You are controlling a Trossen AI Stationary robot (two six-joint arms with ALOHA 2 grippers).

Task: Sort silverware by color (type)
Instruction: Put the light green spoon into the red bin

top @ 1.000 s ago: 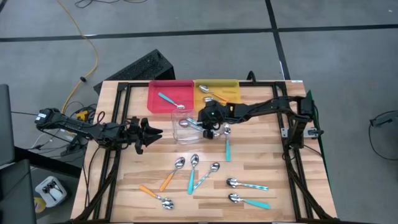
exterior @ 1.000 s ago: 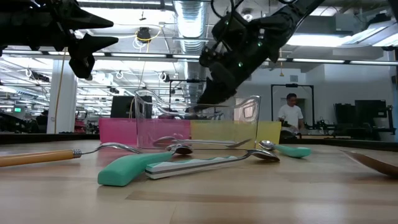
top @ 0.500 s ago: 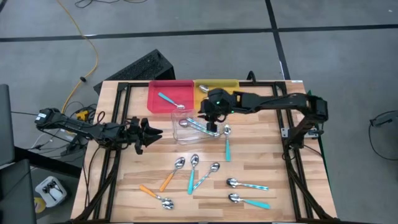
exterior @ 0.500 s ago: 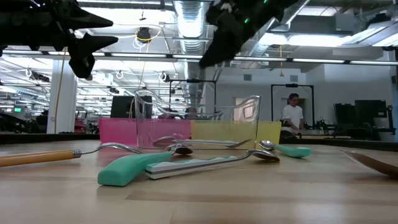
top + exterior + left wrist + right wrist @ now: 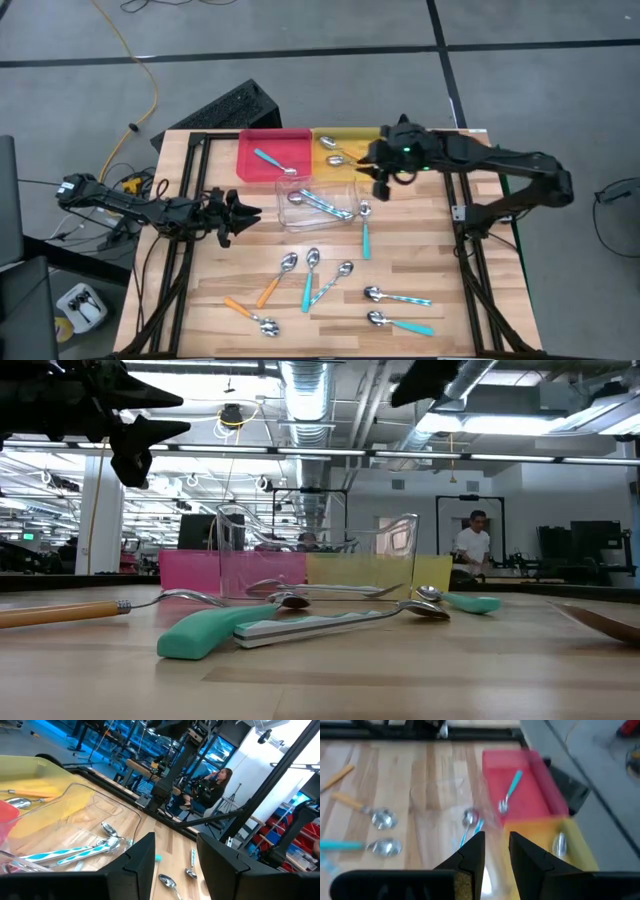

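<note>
Above the yellow plastic tray at the table's far edge, the right gripper hangs with its two dark fingers set a little apart and nothing between them. Beside the yellow tray, touching its side, sits the red plastic tray, which holds one teal-handled metal spoon. The yellow tray itself holds two orange-handled spoons. Just in front of where these two trays meet stands the clear plastic tray, with pale-blue-handled spoons lying across its floor. Touching the clear tray's right front corner lies another teal-handled spoon, its bowl towards the trays.

Well in front of the clear tray, on the bare wooden table, the rest of the silverware is spread out: an orange-handled spoon, a teal one and a pale blue one side by side, a second orange spoon nearer the front edge, and two more teal-and-pale spoons to the right.

Left of the clear tray, the left gripper hovers above the table's left edge with its fingers spread and empty.
</note>
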